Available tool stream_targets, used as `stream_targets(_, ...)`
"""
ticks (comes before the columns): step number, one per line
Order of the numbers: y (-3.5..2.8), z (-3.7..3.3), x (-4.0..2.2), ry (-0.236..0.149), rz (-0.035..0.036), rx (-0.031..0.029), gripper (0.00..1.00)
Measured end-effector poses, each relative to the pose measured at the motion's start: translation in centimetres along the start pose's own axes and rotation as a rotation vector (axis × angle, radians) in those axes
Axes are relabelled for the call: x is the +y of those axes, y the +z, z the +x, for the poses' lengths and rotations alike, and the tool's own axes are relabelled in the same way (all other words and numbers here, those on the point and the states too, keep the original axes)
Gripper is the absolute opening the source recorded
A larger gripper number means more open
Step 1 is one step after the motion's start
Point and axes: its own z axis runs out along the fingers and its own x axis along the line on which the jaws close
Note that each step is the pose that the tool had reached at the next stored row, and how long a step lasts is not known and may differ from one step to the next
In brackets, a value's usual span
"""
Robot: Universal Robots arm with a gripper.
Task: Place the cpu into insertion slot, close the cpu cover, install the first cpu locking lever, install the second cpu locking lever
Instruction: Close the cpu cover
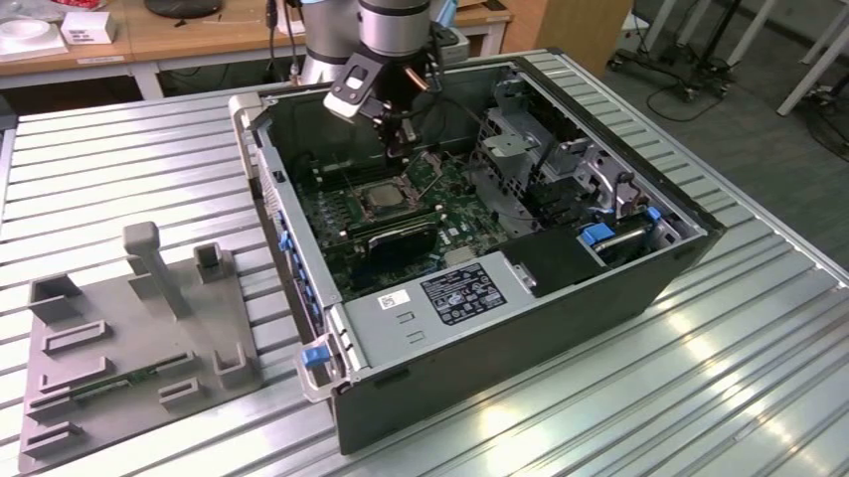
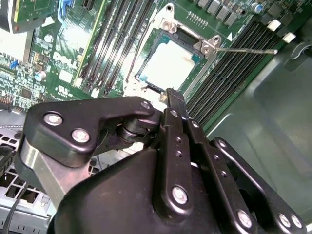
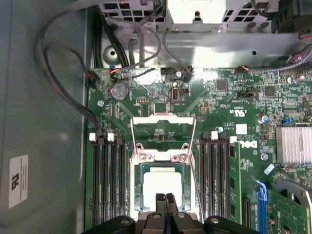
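Down inside the open computer case point(image 1: 531, 348), my fingers point(image 3: 160, 199) are pinched together with nothing between them, poised over one edge of the cpu point(image 3: 163, 187). It lies flat in the insertion slot point(image 3: 138, 192). The cpu cover point(image 3: 164, 117) looks folded back off it, its window over bare board. Pinched tips, I reckon, suit this cramped spot between the memory slots point(image 3: 109, 180).

In the first wrist view the gripper point(image 3: 165, 197) covers one edge of the cpu point(image 3: 163, 181) and that side of the slot point(image 3: 138, 187); its own body is cut off. In the exterior view the cpu is small but plain to see.
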Motion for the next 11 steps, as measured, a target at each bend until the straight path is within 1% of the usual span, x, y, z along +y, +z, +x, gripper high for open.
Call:
stream_targets(4,0.04,0.01,0.59,0.0,0.0,0.0,0.11)
stream_targets(11,0.13,0.03,2.0,0.0,0.0,0.0,0.11)
